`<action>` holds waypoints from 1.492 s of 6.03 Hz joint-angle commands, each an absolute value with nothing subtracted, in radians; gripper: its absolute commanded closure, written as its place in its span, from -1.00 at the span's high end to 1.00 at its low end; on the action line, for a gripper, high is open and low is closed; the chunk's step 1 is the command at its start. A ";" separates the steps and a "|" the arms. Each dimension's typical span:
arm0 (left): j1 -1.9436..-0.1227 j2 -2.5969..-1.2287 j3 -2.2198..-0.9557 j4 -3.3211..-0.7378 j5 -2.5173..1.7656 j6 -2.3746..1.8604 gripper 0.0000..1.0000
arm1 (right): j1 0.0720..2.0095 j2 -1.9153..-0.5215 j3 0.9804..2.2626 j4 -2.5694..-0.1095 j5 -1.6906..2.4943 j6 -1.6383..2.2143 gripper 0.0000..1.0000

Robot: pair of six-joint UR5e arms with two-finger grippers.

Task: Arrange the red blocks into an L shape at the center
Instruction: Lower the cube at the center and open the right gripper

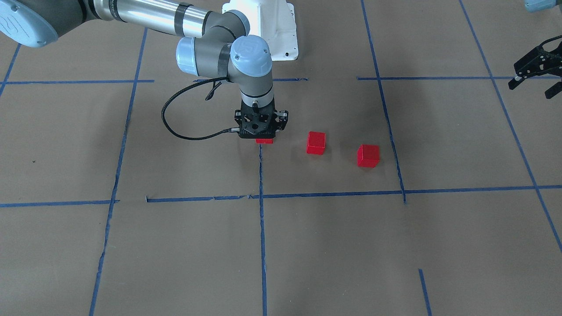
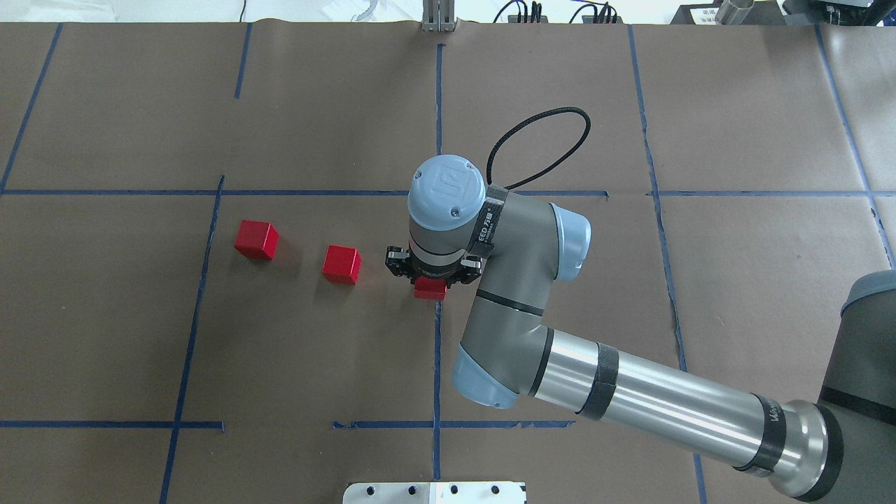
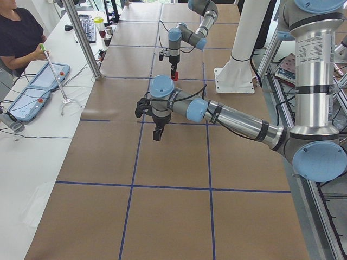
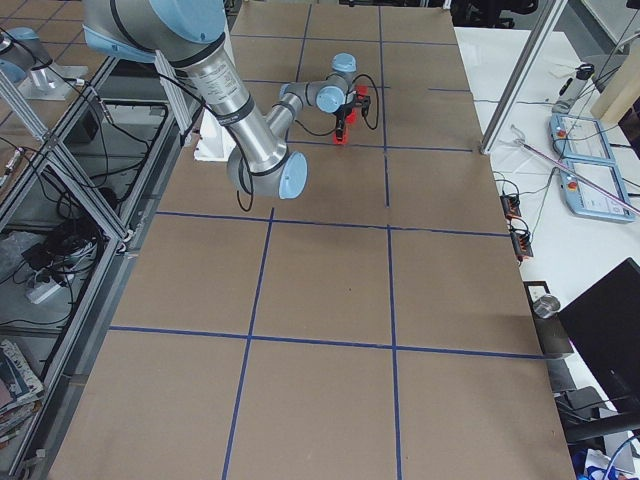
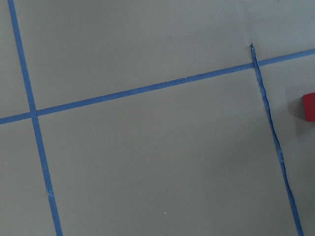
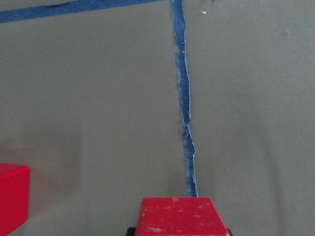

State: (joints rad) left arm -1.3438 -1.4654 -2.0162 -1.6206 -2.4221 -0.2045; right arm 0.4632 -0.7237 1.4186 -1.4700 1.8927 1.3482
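My right gripper (image 1: 261,131) points straight down over the center's vertical blue tape line (image 1: 262,219) and is shut on a red block (image 1: 264,141). The held block also shows in the overhead view (image 2: 430,289) and at the bottom of the right wrist view (image 6: 182,216). I cannot tell whether it touches the paper. Two other red blocks (image 1: 316,143) (image 1: 368,156) lie apart in a row toward my left side, and also show in the overhead view (image 2: 341,264) (image 2: 256,239). My left gripper (image 1: 533,85) hangs open and empty, far off at the table's left.
The white robot base plate (image 1: 272,26) sits behind the right gripper. Brown paper with a blue tape grid (image 2: 308,192) covers the table. A black cable (image 1: 175,127) loops off the right wrist. An operator (image 3: 19,38) sits at a side desk.
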 commanded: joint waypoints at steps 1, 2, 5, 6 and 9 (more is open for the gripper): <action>-1.344 -1.465 -2.016 -1.618 -2.437 -0.206 1.00 | 0.462 -0.727 1.417 -1.474 1.876 1.342 -0.84; -1.344 -1.465 -2.016 -1.618 -2.437 -0.206 1.00 | 0.462 -0.733 1.419 -1.479 1.876 1.342 -0.84; -1.344 -1.465 -2.017 -1.617 -2.437 -0.206 1.00 | 0.457 -0.723 1.419 -1.513 1.875 1.341 -0.40; -1.344 -1.465 -2.017 -1.617 -2.454 -0.206 1.00 | 0.446 -0.724 1.420 -1.513 1.844 1.339 0.99; -1.341 -1.477 -2.016 -1.620 -2.453 -0.222 1.00 | 0.434 -0.726 1.454 -1.516 1.802 1.338 1.00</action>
State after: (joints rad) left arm -1.3424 -1.4696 -2.0169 -1.6177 -2.4536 -0.2111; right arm 0.4291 -0.7223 1.4344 -1.5132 1.8035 1.3387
